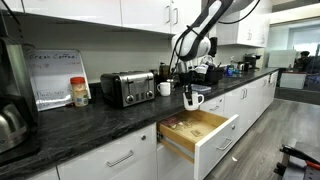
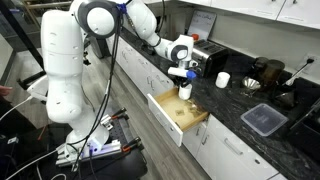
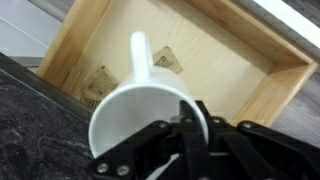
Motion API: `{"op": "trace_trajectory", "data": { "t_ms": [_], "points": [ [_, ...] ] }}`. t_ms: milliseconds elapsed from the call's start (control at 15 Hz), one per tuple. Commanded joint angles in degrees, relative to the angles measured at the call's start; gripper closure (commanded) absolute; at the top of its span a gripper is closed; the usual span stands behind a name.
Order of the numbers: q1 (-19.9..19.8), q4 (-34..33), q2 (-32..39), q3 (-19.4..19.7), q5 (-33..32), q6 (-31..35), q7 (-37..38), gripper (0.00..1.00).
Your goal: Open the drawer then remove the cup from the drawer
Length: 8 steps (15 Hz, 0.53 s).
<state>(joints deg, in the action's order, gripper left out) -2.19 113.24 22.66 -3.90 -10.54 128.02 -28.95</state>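
Pinching the white cup, maybe by its rim, with the jaws of the gripper; hanging over the open drawer, lower middle.

Toaster, red-lidded jar, white mug

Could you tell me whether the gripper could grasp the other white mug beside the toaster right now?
Probably not yet: the gripper is shut on the cup above the open drawer. The other mug stands clear on the counter by the toaster; only the held cup hinders.
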Motion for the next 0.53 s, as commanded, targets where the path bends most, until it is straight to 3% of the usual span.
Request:
{"op": "trace_trajectory", "data": {
  "t_ms": [0,467],
  "points": [
    [-0.4,-2.6,-1.6,-0.5,1.2,-4.3,-1.9,0.98],
    [-0.4,-7.5,-1.6,-0.2,1.3,-7.5,-2.6,0.98]
  ]
}}
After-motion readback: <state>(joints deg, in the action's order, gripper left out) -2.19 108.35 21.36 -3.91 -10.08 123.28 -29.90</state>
